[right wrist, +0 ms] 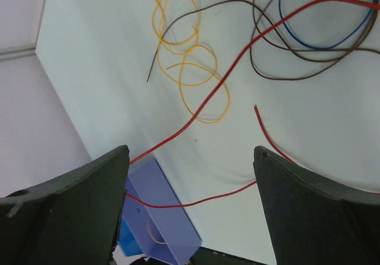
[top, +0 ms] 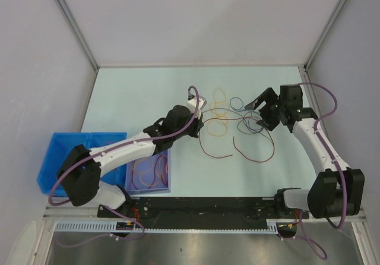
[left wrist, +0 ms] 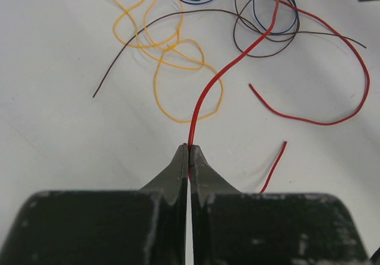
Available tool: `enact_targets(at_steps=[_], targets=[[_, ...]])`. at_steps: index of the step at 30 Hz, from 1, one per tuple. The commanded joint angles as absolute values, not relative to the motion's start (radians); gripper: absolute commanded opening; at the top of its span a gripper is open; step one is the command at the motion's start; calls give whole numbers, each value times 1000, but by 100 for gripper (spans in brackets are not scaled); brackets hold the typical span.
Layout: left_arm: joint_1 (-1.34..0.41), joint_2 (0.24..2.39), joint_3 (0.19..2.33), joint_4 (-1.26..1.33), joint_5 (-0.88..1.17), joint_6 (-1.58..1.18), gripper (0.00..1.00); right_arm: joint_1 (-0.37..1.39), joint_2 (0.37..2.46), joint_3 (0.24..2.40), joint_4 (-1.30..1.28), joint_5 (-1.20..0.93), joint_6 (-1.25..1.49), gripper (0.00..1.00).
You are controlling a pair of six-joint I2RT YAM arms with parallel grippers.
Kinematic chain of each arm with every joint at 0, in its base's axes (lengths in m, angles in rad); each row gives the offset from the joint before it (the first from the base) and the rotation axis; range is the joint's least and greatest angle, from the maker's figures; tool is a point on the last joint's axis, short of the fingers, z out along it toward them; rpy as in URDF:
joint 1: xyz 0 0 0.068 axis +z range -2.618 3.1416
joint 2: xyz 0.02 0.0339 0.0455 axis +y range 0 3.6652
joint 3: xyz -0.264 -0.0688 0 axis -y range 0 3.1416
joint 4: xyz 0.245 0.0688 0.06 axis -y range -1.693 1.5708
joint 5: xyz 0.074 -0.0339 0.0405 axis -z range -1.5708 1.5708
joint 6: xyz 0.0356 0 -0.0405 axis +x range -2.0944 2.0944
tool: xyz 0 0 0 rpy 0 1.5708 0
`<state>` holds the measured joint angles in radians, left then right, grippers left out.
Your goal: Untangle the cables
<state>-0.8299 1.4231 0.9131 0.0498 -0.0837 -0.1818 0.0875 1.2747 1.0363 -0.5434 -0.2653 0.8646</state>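
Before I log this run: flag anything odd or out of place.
Nothing stands out: no damage or spill. The cables lie tangled mid-table, and the left gripper is shut on the red cable.

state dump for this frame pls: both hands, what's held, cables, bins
left hand: shut on the red cable, pinched at the fingertips
right hand: open, nothing between the fingers, above the tangle
tangle: red cable crosses the orange cable, the brown cable and the blue cable on the table
lavender bin: holds a few cable loops
blue bin: left of the lavender bin, partly under the left arm
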Motion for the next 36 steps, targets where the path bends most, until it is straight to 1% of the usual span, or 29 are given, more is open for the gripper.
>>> enact_targets(at_steps=[1,4,14,20,23,25,26,28,29,31,32,35,36], targets=[[-850,1358,943,51,-126,-160,0,43,1318,941,-344,-353,994,89],[-864,1344,946,45,-136,-155,0,41,1357,927,-287,-351,1028,87],[-903,1344,982,15,-175,-124,0,51,1485,916,-150,-336,1092,86],[-923,1344,999,8,-190,-115,0,58,1557,916,-98,-341,1117,83],[-931,1341,1003,6,-196,-110,0,64,1583,916,-80,-348,1121,79],[-934,1339,1003,8,-204,-110,0,67,1589,916,-63,-347,1121,70],[-937,1338,1003,-18,-206,-109,0,69,1589,917,-57,-348,1120,57],[-943,1333,1005,-23,-210,-109,1,69,1589,916,-41,-347,1118,46],[-945,1330,1005,-23,-212,-107,0,68,1588,916,-37,-347,1118,33],[-948,1325,1003,-23,-215,-107,0,64,1586,916,-18,-360,1118,15],[-950,1319,1003,-21,-216,-107,0,66,1582,916,-17,-367,1120,0],[-950,1309,1002,-28,-216,-113,0,66,1557,916,-9,-387,1120,0],[-951,1304,1000,-28,-216,-115,1,64,1540,917,29,-394,1121,0]])
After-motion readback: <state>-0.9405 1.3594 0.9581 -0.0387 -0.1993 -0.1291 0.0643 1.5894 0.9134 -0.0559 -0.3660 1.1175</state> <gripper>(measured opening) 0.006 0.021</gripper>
